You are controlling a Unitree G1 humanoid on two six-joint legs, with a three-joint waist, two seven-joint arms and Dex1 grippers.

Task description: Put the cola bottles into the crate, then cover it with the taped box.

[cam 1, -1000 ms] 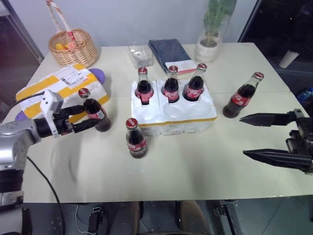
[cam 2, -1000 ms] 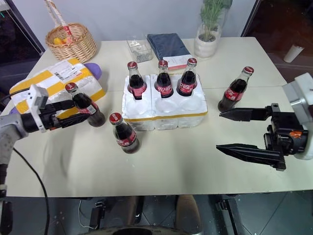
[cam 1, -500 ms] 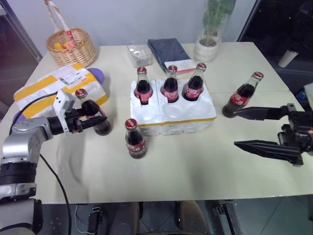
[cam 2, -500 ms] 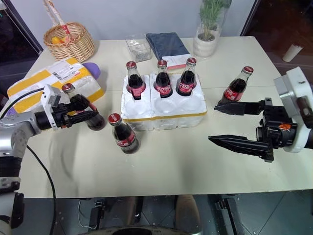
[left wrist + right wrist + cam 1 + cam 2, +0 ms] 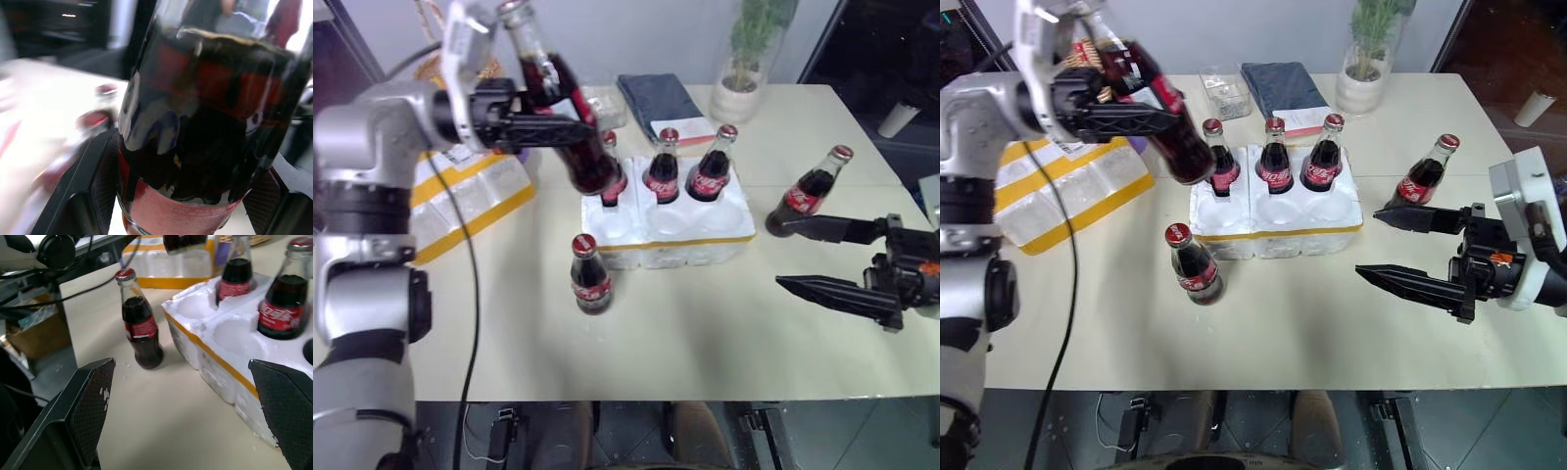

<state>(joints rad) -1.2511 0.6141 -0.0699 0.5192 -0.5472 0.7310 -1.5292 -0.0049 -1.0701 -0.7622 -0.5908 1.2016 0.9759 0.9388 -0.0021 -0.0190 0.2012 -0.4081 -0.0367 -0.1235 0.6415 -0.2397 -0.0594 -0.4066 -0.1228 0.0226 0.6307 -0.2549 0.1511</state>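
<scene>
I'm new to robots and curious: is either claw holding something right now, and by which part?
The left gripper holds a cola bottle around its middle, lifted off the table. The right gripper is open, holding nothing.

Office-like test room: pale table (image 5: pixel 705 333), potted plant (image 5: pixel 744 59), wicker basket (image 5: pixel 1087 59), loose cables.

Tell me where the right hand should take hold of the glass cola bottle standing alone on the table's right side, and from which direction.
Grip the lone red-capped cola bottle around its wide lower body, at or just under the red label, coming in level from the near right, where the open right hand already waits. It stands upright with bare table around it, and the narrow neck would probably offer less hold.
</scene>
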